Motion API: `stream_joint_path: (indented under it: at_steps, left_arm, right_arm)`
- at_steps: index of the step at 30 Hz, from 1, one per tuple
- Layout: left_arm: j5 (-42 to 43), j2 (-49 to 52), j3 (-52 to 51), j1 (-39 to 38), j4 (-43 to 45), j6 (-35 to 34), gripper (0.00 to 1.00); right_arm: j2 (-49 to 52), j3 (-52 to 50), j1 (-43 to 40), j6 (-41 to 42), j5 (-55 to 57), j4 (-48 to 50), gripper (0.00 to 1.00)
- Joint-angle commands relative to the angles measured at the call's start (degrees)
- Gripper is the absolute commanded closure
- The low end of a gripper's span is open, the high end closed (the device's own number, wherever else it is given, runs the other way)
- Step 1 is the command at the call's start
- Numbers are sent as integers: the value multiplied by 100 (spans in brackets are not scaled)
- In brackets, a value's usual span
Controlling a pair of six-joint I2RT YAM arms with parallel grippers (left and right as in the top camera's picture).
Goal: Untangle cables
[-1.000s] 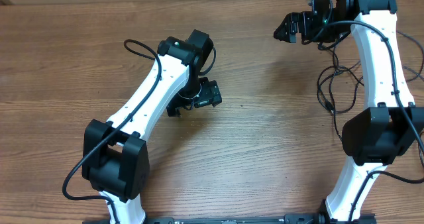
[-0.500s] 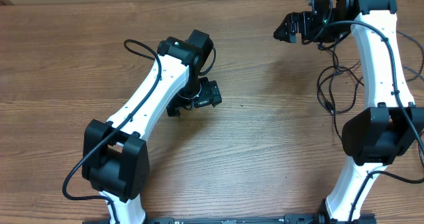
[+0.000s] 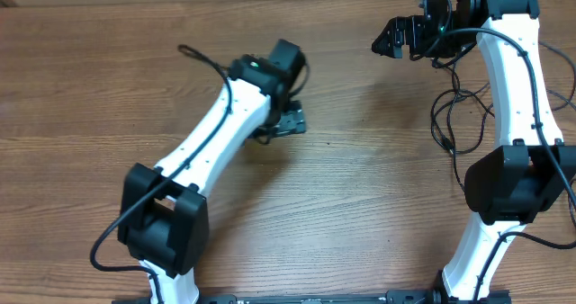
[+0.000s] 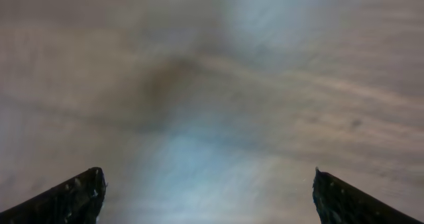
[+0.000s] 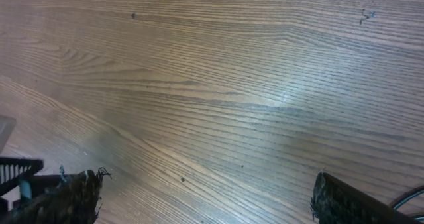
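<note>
Overhead: cables (image 3: pixel 447 144) lie looped together by the right arm, untouched. Left gripper (image 3: pixel 290 122) and right gripper (image 3: pixel 389 39) both gape wide, empty. Untangling looks unstarted.

The worktop (image 3: pixel 360 187) is brown with a straight wood-grain pattern. The left arm (image 3: pixel 209 140) and right arm (image 3: pixel 516 75) have white shells and black joints. The cables (image 3: pixel 447 144) are black.

We find the cables (image 3: pixel 447 142) on the table (image 3: pixel 360 205), at right, beside the right arm (image 3: pixel 517 88). The left gripper (image 3: pixel 286 122) lies well left of them, the right gripper (image 3: pixel 389 39) behind.
</note>
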Motion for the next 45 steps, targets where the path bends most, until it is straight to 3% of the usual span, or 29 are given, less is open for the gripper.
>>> stream_joint_path:
  at_steps: [1,7,15,24,32,38,45]
  left_arm:
    - [-815,-345,2,-404,573,442,0]
    - [-1008,-809,2,-896,2253,2109,0]
    - [-1001,-1296,2,-944,3355,2758,0]
    - [-531,-1676,0,-931,4527,4291,0]
    - [-116,-2194,-352,-621,4854,4435,0]
    - [660,-3156,-2020,-166,6463,4441,0]
    - [1510,-4199,-3569,479,7549,4767,0]
  right_arm:
    - [-59,-13,-11,-44,17,22,0]
    - [-59,-13,-11,-44,17,22,0]
    - [-59,-13,-11,-44,17,22,0]
    - [-59,-13,-11,-44,17,22,0]
    - [-59,-13,-11,-44,17,22,0]
    - [-59,-13,-11,-44,17,22,0]
    - [-59,-13,-11,-44,17,22,0]
